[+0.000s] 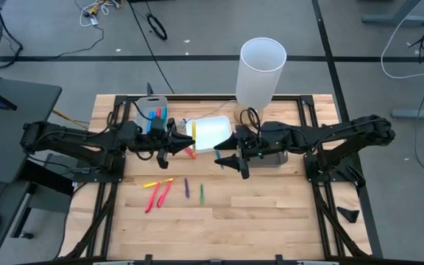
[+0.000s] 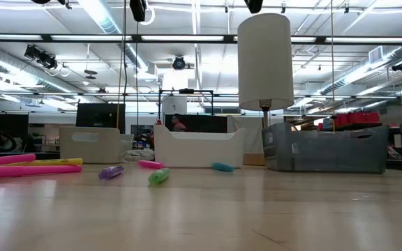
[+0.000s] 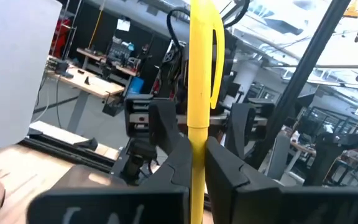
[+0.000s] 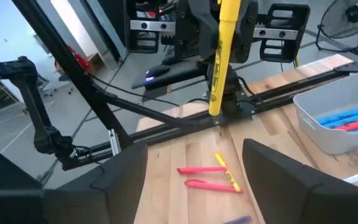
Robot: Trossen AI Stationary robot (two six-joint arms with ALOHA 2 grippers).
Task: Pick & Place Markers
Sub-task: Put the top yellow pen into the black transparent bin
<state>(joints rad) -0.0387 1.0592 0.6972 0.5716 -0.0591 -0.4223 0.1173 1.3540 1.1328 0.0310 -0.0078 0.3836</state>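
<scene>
held marker: yellow marker [image 3: 199, 93] is pinched upright in my left tool [image 1: 174, 140], which is fully closed on it; from the right wrist cam I see it hanging straight up and down
left tool: sitting over the middle of the table [image 1: 271, 221], just beside the white tray [image 1: 212, 132]
right tool: right tool [image 1: 235, 158] faces the left one from the other side of the white tray, fingers spread wide with nothing between them
loose markers: pink and yellow ones [image 1: 157, 191] lying on the table nearer the front edge, with a purple marker [image 1: 186, 188] and a green marker [image 1: 202, 193] just beside them, all well apart from both tools
grey tray: grey tray [image 1: 149, 110] behind the left arm has blue and red markers [image 4: 347, 119] already in it
other stuff: tall white cylinder [image 1: 260, 70] at the back of the table, dark tray [image 2: 323, 148] under the right arm
</scene>
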